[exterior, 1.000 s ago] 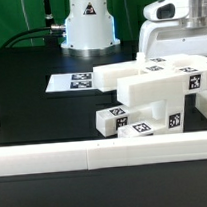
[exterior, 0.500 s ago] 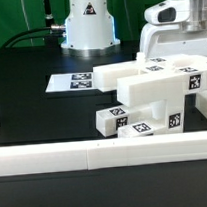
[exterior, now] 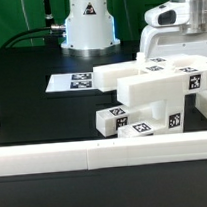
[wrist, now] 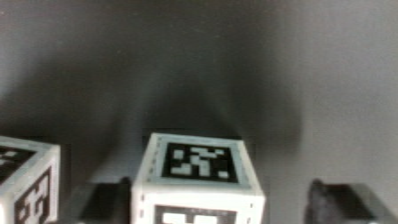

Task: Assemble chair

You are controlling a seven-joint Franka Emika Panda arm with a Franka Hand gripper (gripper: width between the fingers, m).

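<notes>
**A:** Where are the chair parts (exterior: 172,102)?

**B:** Heaped together on the black tabletop (exterior: 32,111), toward the exterior view's right. A thick long bar (exterior: 150,86) lies across the top with smaller tagged pieces below it. The heap sits just behind the low white rail (exterior: 95,152) at the front.

**A:** And the hand (wrist: 226,198)?

**B:** It is down low behind the right end of the heap. In the wrist view its dark fingers (wrist: 338,197) stand apart, one on each side of a tagged white block (wrist: 196,168), and they grip nothing. I can't tell whether either finger touches it.

**A:** Anything else?

**B:** The marker board (exterior: 78,81) lies flat on the exterior view's left of the heap, in front of the arm's base (exterior: 89,20). A second block (wrist: 25,178) shows beside the first in the wrist view.
</notes>
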